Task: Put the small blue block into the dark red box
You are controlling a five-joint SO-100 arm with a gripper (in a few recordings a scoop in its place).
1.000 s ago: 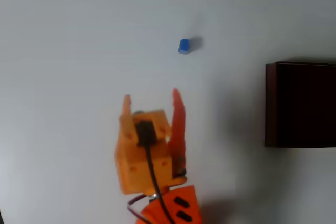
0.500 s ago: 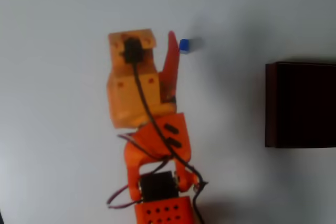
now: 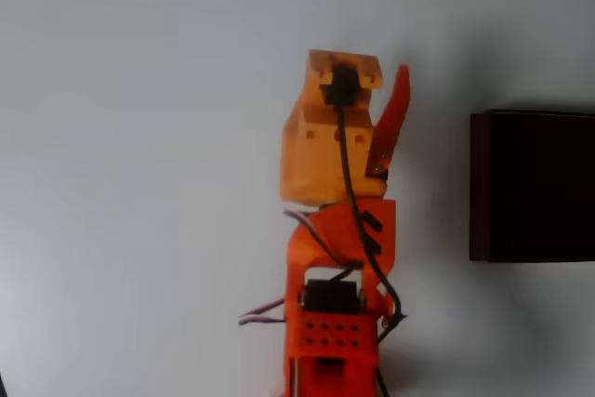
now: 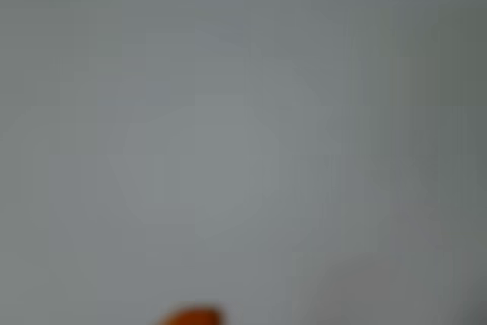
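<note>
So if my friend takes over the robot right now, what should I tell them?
End effector: orange, stretched over the white table, seen in the overhead view. One red finger shows, the rest is hidden under the wrist; the gripper is partly open.
Small blue block: not visible now; it may be under the arm.
Dark red rectangular box: at the right edge, nothing visible in its dark inside.
Done: nothing confirmed.
Left: find the block, grip it, drop it in the box.

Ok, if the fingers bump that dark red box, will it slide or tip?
The dark red rectangular box has a broad footprint, so tipping seems unlikely. Its walls look thin, so it is probably light and may well slide on the smooth white table.
</note>
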